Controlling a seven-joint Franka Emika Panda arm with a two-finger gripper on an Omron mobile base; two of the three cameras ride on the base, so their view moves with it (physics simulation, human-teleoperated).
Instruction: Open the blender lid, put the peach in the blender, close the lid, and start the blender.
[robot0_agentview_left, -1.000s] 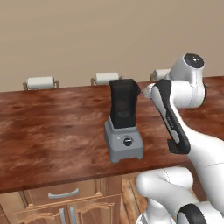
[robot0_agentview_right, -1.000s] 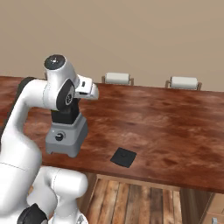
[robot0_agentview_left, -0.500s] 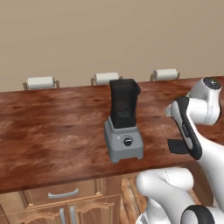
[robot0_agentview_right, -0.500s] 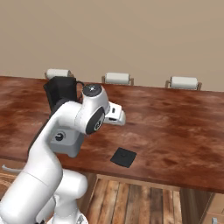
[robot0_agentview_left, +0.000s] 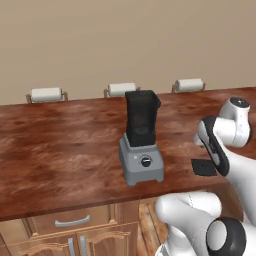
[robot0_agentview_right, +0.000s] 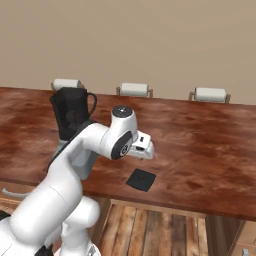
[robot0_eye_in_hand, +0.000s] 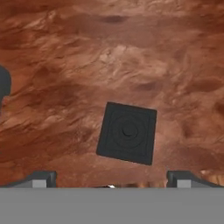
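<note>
On the wooden counter (robot0_agentview_right: 200, 145) right of the blender (robot0_agentview_left: 141, 140), the blender lid (robot0_eye_in_hand: 127, 132) lies flat, jar open. Gripper (robot0_eye_in_hand: 111, 178) hangs above it, fingers wide apart, empty. Likely lid pickup: descend straight, straddle the raised centre, then close.

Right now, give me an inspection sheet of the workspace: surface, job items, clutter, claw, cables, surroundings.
Surface: wooden counter, reddish-brown.
Blender: upright on the counter, jar top uncovered.
Blender lid: lying flat on the counter near its front edge, apart from the blender.
Peach: nothing seen.
Clutter: nothing seen.
Claw: open, empty, hanging above the lid.
Cables: nothing seen.
Surroundings: three chair backs beyond the far edge, beige wall behind, cabinet drawers below the counter.
</note>
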